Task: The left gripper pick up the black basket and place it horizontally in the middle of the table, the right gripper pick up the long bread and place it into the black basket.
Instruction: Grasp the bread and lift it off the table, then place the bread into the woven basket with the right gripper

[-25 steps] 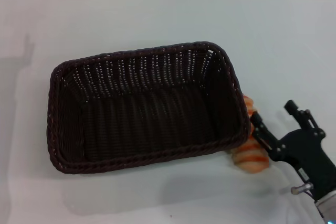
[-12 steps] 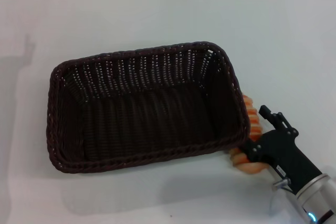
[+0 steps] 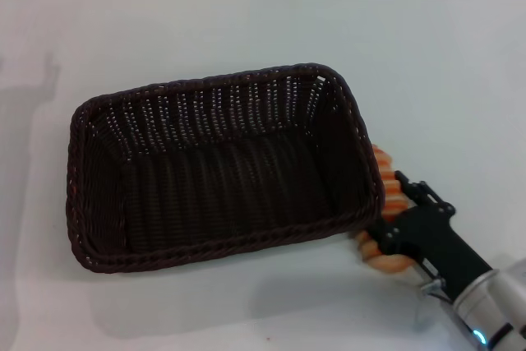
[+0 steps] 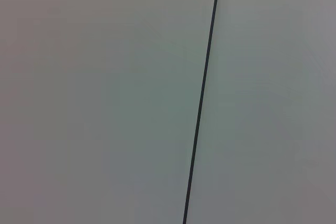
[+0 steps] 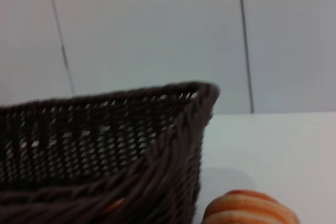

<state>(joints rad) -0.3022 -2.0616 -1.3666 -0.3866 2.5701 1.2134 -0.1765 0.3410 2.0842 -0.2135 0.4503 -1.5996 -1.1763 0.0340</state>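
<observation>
Even, bright overhead light on the white surface [image 3: 164,30]; a soft shadow pools beneath the black basket [image 3: 218,166], whose near rim blurs in the right wrist view.

the right arm reaches in from the lower right corner of the head view, silver wrist with a small bluish light, black right claw [image 3: 393,223] angled up and left, low, fingers spread apart. the left arm is out of sight.

Basket [image 3: 222,170] mid table [image 3: 444,63]; bread [image 3: 386,211] touching its right end, right gripper [image 3: 393,218] at bread.
</observation>
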